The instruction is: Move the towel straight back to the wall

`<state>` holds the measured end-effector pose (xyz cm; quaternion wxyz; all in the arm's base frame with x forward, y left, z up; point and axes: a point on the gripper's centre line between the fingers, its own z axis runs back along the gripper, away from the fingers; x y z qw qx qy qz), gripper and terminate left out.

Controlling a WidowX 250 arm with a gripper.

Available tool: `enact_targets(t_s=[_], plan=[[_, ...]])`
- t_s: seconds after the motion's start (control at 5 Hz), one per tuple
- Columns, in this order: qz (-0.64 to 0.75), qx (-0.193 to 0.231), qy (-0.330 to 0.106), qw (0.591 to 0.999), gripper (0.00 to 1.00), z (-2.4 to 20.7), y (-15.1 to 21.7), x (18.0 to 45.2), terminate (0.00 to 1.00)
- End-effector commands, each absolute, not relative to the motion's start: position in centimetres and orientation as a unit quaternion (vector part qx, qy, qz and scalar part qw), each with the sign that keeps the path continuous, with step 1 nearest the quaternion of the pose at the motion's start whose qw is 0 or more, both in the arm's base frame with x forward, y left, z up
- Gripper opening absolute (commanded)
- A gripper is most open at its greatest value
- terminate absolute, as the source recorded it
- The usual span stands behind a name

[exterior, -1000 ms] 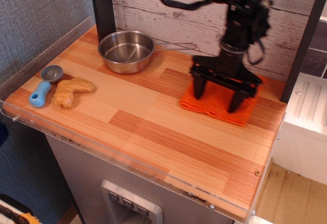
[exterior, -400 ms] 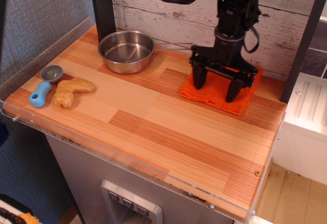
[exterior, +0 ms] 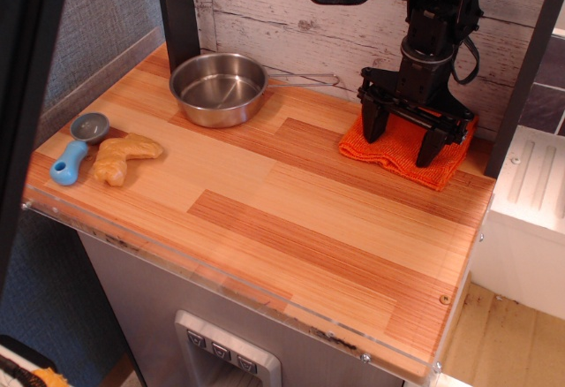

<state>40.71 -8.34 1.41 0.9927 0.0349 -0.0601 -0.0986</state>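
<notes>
Steel bowl seemingly empty; towel under gripper.

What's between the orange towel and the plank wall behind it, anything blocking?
Nothing visible. The towel lies near the wall, with only bare countertop between; the end effector stands on it. The steel bowl sits off to the side.

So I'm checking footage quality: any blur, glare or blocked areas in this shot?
In the observation.image view, the towel and end effector look sharp, without motion blur; the steel bowl shows soft highlights, not harsh glare; a dark, out-of-focus strip blocks the left edge.
</notes>
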Motion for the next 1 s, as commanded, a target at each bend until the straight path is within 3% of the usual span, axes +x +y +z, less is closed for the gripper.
enact_targets(t_s=[0.0, 0.4, 0.6, 0.8], plan=[[-0.053, 0.069, -0.143, 0.986, 1.00, 10.4, -7.6, 39.8, 0.00], [-0.039, 0.054, -0.147, 0.987, 1.00, 12.0, -7.0, 39.4, 0.00], [-0.029, 0.049, -0.150, 0.987, 1.00, 14.2, -6.6, 38.3, 0.00], [-0.032, 0.040, -0.149, 0.988, 1.00, 14.8, -5.7, 35.8, 0.00]])
